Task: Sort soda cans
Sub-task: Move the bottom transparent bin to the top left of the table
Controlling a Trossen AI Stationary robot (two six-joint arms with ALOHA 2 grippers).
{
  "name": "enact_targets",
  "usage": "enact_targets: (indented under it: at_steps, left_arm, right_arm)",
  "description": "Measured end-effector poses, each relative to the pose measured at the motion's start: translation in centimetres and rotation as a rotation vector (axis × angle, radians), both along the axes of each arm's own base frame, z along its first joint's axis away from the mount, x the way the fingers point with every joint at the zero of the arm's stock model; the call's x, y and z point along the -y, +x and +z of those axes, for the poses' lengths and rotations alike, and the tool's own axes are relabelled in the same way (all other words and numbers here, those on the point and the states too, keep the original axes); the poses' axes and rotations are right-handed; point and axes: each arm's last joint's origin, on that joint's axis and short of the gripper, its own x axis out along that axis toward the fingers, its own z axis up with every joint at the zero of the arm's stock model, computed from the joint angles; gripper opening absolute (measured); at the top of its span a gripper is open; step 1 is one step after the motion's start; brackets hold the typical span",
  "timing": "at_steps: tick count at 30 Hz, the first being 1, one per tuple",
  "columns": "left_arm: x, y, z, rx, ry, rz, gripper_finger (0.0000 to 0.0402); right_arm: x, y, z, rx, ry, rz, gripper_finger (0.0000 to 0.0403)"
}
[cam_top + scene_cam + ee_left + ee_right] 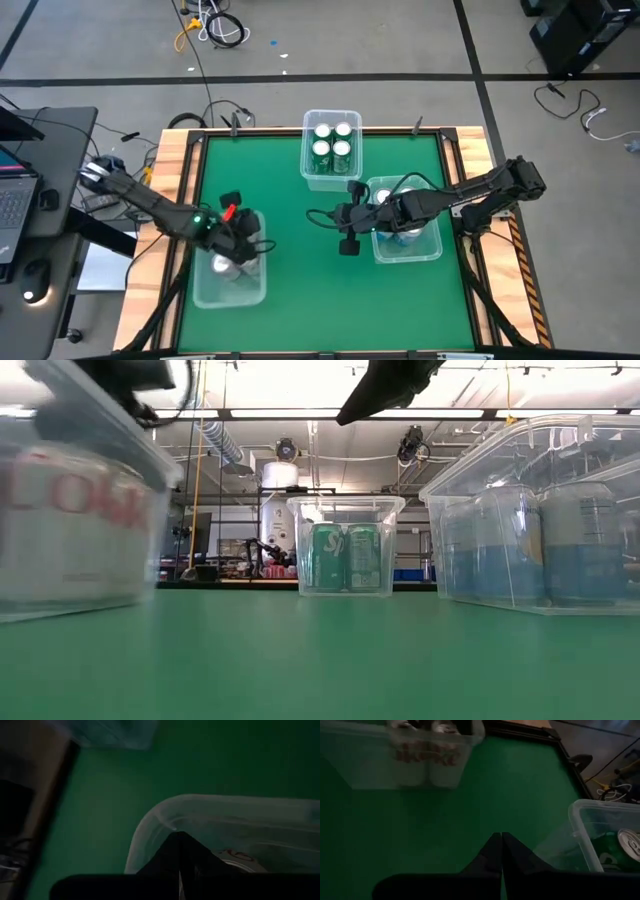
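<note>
Near the left edge of the green felt table top [320,290], toward the front left corner: a clear plastic rectangular bin [228,285] holding silver-white soda cans [222,265] with red lettering, seen blurred in the low view; exact count hidden by the arm. Above that bin's rear end: the left gripper [243,243], fingers pressed together, holding the bin's thin wall and moving the bin, tip pointing down over the bin's rim in the left wrist view, with one silver can top [242,864] just beyond the tip.

At the middle of the far edge: a second clear plastic rectangular bin [331,150] with four green soda cans [332,142] standing upright in a two-by-two block, shiny silver tops up. In the low view two of these green cans [345,557] visible side by side through the bin's wall.

Right of centre, over bare green felt just beside the third bin's left wall: the right gripper [347,240], fingers closed on nothing, raised off the surface.

Toward the right edge: a third clear plastic rectangular bin [408,245], partly covered by the right arm from above. Through its wall in the low view: blue soda cans [520,545] standing upright; number not clear.
</note>
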Motion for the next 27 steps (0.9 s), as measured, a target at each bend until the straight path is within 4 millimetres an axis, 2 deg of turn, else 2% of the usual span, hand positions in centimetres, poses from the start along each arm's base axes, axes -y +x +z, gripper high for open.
enact_targets:
  at_steps: [7, 16, 19, 21, 24, 27]
  left_arm:
    - [-2.5, 1.4, -1.7, 0.055, 0.067, 0.029, 0.0000]
    - [-6.0, 3.7, -0.7, 0.083, 0.206, -0.003, 0.0000]
    - [-6.6, 3.9, 1.1, 0.088, 0.223, -0.002, 0.0000]
    - [-6.5, 4.0, 3.4, 0.146, 0.198, -0.010, 0.0000]
    - [-5.4, 3.4, 6.2, 0.191, 0.077, -0.076, 0.0000]
    - [-3.6, 2.7, 8.4, 0.223, -0.092, -0.191, 0.0000]
  right_arm:
    - [0.1, -0.3, -0.3, -0.035, 0.017, -0.034, 0.0000]
    - [0.1, -0.4, -0.4, -0.038, 0.010, -0.063, 0.0000]
    - [-0.1, -0.5, -0.4, -0.037, 0.002, -0.064, 0.0000]
    - [-0.3, -0.5, -0.4, -0.042, -0.005, -0.063, 0.0000]
    - [-0.5, -0.7, -0.4, -0.048, -0.007, -0.055, 0.0000]
    - [-0.8, -0.7, -0.5, -0.052, -0.008, -0.046, 0.0000]
